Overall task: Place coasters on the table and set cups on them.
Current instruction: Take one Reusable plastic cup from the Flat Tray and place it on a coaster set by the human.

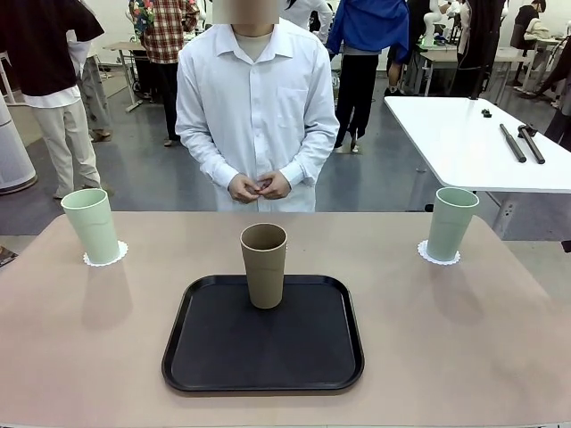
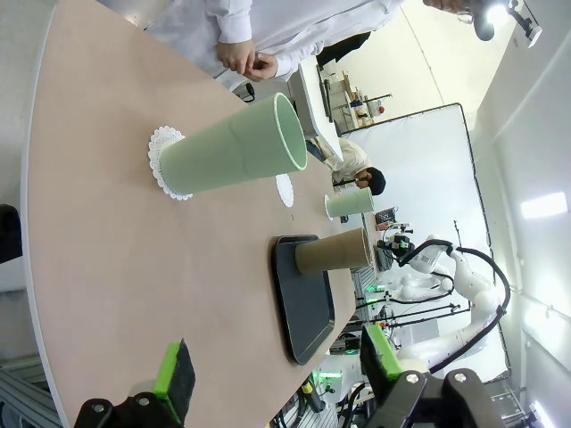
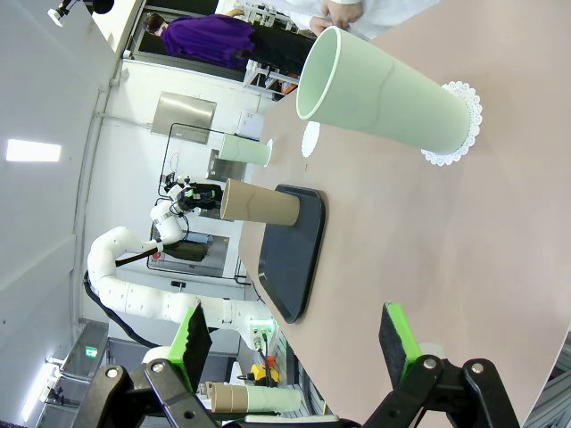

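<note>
On the beige table (image 1: 71,339), a mint cup (image 1: 91,226) stands on a lacy white coaster (image 1: 105,257) at the far left. Another mint cup (image 1: 451,223) stands on a coaster (image 1: 438,257) at the far right. The tan cup (image 1: 264,265) stands upright at the back of the black tray (image 1: 263,343). A bare coaster (image 2: 285,190) (image 3: 310,138) lies beyond the tray, near the person. My left gripper (image 2: 277,364) is open and empty, short of the left cup (image 2: 236,147). My right gripper (image 3: 294,343) is open and empty, short of the right cup (image 3: 384,94).
A person in a white shirt stands at the far edge with hands (image 1: 259,186) clasped, off the table. A white table (image 1: 482,143) with black tools stands behind on the right. Bare tabletop lies on both sides of the tray.
</note>
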You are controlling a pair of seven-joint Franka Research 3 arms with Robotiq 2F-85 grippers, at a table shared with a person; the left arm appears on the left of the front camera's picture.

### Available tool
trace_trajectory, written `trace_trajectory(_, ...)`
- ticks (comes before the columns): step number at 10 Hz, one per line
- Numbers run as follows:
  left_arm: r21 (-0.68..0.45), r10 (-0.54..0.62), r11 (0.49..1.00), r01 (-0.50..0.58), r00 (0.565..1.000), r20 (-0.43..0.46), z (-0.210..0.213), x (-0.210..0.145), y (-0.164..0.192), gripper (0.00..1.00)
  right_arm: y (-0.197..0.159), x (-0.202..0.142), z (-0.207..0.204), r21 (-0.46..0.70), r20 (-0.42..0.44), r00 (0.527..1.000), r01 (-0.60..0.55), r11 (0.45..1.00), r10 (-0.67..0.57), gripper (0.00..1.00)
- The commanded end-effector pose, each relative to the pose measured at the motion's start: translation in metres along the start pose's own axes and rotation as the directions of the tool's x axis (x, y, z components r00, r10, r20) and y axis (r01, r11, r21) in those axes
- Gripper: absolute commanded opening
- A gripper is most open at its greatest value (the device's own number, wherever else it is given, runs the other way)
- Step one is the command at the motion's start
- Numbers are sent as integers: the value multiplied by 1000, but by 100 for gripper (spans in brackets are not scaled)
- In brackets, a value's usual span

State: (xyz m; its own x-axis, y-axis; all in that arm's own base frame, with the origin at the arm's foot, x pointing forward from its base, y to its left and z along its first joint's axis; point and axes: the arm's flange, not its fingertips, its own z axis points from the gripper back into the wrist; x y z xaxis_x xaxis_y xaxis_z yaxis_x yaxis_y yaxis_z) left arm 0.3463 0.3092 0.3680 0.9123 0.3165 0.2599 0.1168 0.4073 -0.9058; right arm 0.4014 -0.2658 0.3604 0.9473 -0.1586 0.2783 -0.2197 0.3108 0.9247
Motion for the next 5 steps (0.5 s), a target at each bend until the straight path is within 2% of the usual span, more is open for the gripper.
trace_trajectory(1, -2, -2, 1000, 2, 1000, 4, 1, -2, -2, 100, 2, 1, 0, -4, -1, 1000, 14, 1000, -14, 100)
trace_trajectory(5, -2, -2, 1000, 2, 1000, 4, 1, -2, -2, 100, 2, 1, 0, -4, -1, 1000, 14, 1000, -14, 100)
